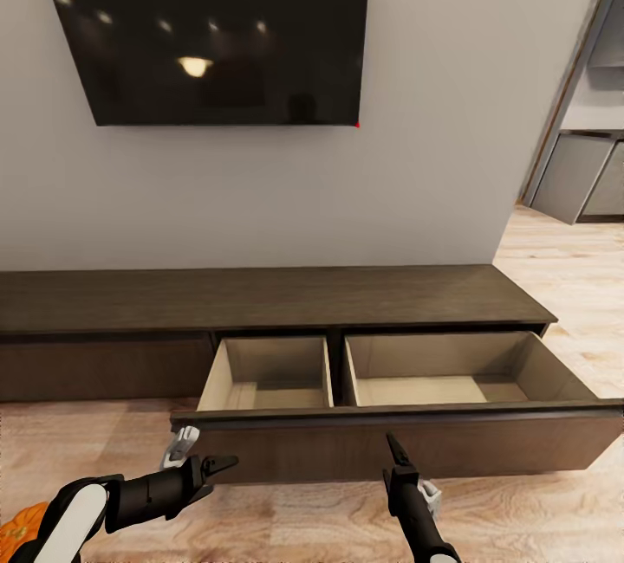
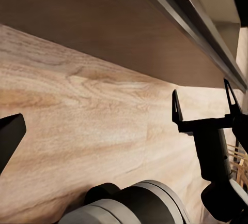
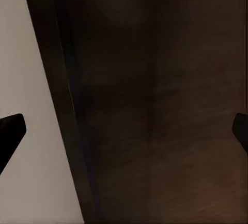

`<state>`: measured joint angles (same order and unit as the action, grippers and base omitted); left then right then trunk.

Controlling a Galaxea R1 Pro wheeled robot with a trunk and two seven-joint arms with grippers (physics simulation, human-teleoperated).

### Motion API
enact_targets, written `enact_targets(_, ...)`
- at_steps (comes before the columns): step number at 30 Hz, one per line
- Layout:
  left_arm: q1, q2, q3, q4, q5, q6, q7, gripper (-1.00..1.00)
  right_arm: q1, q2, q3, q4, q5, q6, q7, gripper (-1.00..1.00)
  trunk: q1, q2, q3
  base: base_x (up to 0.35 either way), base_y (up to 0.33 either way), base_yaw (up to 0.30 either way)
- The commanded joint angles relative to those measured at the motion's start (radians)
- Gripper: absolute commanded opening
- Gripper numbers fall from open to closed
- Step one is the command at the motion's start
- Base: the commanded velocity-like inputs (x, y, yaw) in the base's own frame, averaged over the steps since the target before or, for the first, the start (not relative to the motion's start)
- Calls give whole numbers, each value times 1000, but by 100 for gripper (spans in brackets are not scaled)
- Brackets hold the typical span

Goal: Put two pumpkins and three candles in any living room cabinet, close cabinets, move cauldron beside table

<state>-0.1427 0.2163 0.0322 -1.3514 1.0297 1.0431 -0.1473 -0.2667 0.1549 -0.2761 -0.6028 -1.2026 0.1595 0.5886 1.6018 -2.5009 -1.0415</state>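
With the long low dark-brown wooden cabinet [image 1: 260, 296] standing drawer-out and both pale compartments bare, you are at the loading step. Head view: left gripper [image 1: 211, 464] spread, empty; right gripper [image 1: 395, 446] before the drawer front, state unclear; bright-orange ribbed pumpkin [image 1: 22, 527] low beside your left arm; black wall screen [image 1: 208, 26]; pale plank floor [image 1: 555, 286]. Left wrist view: right gripper's jaws parted, so open. Right wrist view: dark panel close ahead. Next, probably fetch that pumpkin.

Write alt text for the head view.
A long dark cabinet under a wall TV has its wide drawer pulled open, both pale compartments empty. The left gripper and right gripper hover before it.
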Motion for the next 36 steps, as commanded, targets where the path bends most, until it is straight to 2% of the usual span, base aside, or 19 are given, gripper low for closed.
enact_targets(1, 0, 0, 0, 0, 0, 0, 0, 100, 0, 0, 0, 0, 0, 0, 0, 100, 0, 0, 0, -112, 0, 0)
enact_targets(5, 0, 0, 0, 0, 0, 0, 0, 100, 0, 0, 0, 0, 1, 4, -9, 100, 0, 0, 0, -55, 0, 0)
enact_targets(7, 0, 0, 0, 0, 0, 0, 0, 100, 0, 0, 0, -1, 1, 14, -34, 100, 0, 0, 0, -13, 0, 0)
enact_targets(9, 0, -1, 0, 0, 0, 0, 0, 100, -1, 0, 0, -6, 1, 67, -97, 100, 0, 0, 0, -4, 0, 0)
enact_targets(13, 0, -3, -4, 1, 0, 0, 0, 100, -3, -1, 1, -10, 3, 167, -181, 100, 0, 0, 0, -27, 0, 0)
enact_targets(17, 0, -3, -56, 1, 0, -1, 1, 100, 1, -7, 3, -11, 6, 239, -250, 100, 0, 0, 0, -140, 0, 0)
enact_targets(21, 0, -7, -78, 2, 1, -3, 1, 100, 8, -44, 4, -13, 4, 265, -261, 100, 0, 0, 0, -36, 0, 0)
enact_targets(24, 0, -10, -76, 3, 0, -3, 3, 100, 8, -80, 1, -10, 5, 350, -260, 100, 0, 0, 0, -5, 0, 0)
enact_targets(28, 0, -10, -78, 3, -2, -5, 9, 100, 7, -121, -1, -4, 4, 391, -259, 100, -2, 1, 15, -1, 0, 0)
enact_targets(31, 0, -8, -75, 8, -6, -6, 12, 100, 8, -135, -1, 0, 5, 398, -259, 100, -13, 22, 25, 0, 0, 0)
enact_targets(36, 0, -3, -75, 19, -11, -6, 17, 100, 21, -139, -1, 1, 7, 400, -258, 100, -32, 57, 41, 0, 0, 0)
